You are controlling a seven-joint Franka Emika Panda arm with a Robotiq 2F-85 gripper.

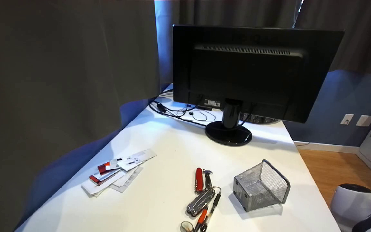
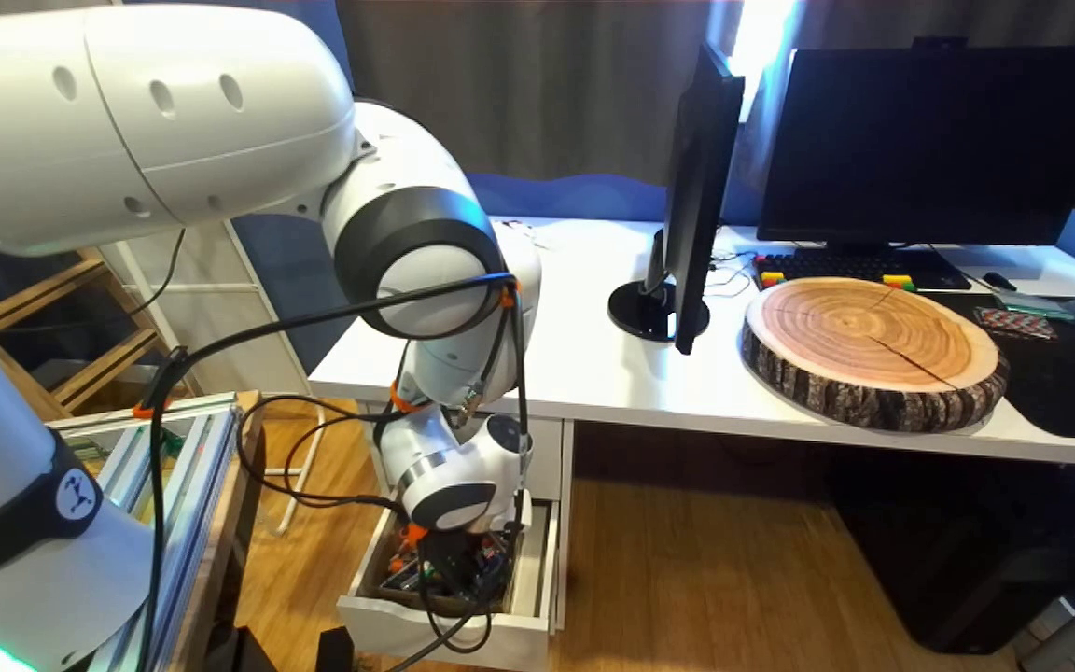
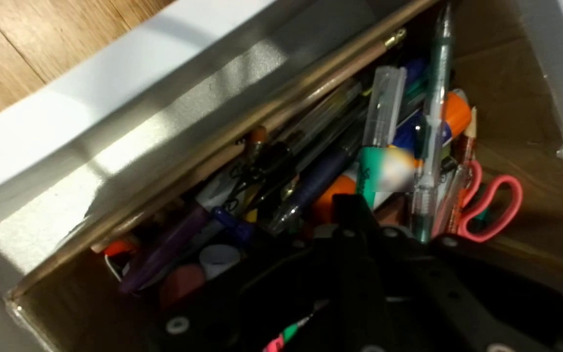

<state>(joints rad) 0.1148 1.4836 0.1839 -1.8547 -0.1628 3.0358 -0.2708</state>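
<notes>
Drawer (image 2: 388, 629) open, claw (image 3: 355, 205) clenched over the pens (image 3: 321, 179), nothing seen lifted out yet, though dim light may hide a grip.

Two monitors (image 2: 948, 149) on desk (image 2: 668, 378). Right half: one wood slab (image 2: 878, 345), one keyboard (image 2: 836, 265) behind. Left half: one mesh cup (image 1: 259, 187), one red pocketknife (image 1: 199, 180). Near, one pulled-out drawer (image 2: 388, 627): one pair pink-handled scissors (image 3: 504, 220); pens (image 3: 436, 107) too jumbled to count. Wall plates (image 1: 347, 119): two.

A black monitor (image 1: 253, 77) stands on a white desk (image 1: 169, 180). Loose papers (image 1: 118, 174) lie out behind it, and a wood slab (image 2: 873, 341) sits on its screen side.
</notes>
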